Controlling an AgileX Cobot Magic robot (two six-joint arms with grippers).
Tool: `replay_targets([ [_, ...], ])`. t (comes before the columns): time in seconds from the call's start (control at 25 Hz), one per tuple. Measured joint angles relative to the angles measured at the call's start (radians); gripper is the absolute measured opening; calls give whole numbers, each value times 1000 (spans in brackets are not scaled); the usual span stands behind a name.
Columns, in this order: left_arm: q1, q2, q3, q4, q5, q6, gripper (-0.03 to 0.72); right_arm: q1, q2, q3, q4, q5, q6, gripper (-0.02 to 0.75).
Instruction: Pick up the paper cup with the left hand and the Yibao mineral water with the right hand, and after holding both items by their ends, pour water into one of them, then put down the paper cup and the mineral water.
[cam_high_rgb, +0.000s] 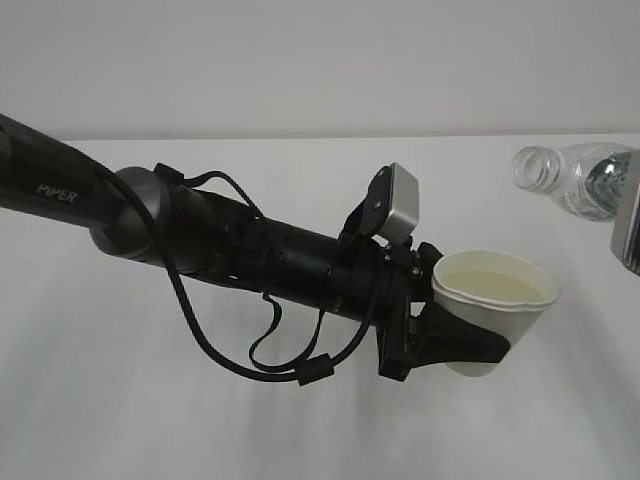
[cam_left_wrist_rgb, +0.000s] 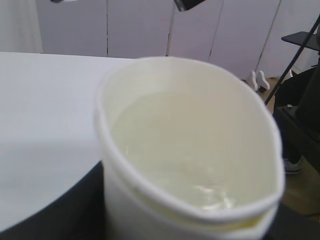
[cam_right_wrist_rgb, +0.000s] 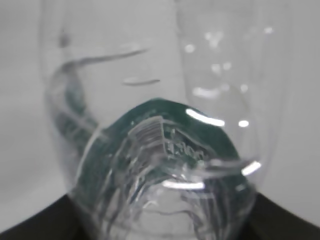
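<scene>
- White tabletop (cam_high_rgb: 120, 420) and a pale wall fill the background.
- Left hand (cam_high_rgb: 470, 335) has its jaws clamped on the paper cup (cam_high_rgb: 492, 300), held aloft with water inside; keep it level while lowering.
- Right hand (cam_high_rgb: 630, 225), at the frame's edge, grips the Yibao mineral water (cam_high_rgb: 570, 175), tipped neck-left; right it before setting it down.

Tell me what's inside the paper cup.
The cup holds clear liquid, with glints on its surface; its cream inner wall shows above. The cup's bottom can't be made out through the liquid.
</scene>
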Motion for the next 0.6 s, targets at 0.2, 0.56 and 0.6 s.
replay_targets([
  [0.2,0,0,0,0,0,0,431,0,0,0,-2,-57,124,399],
  [0.56,0,0,0,0,8,0,431,0,0,0,11,-125,269,399],
  [0.6,0,0,0,0,8,0,431,0,0,0,17,-127,294,399],
])
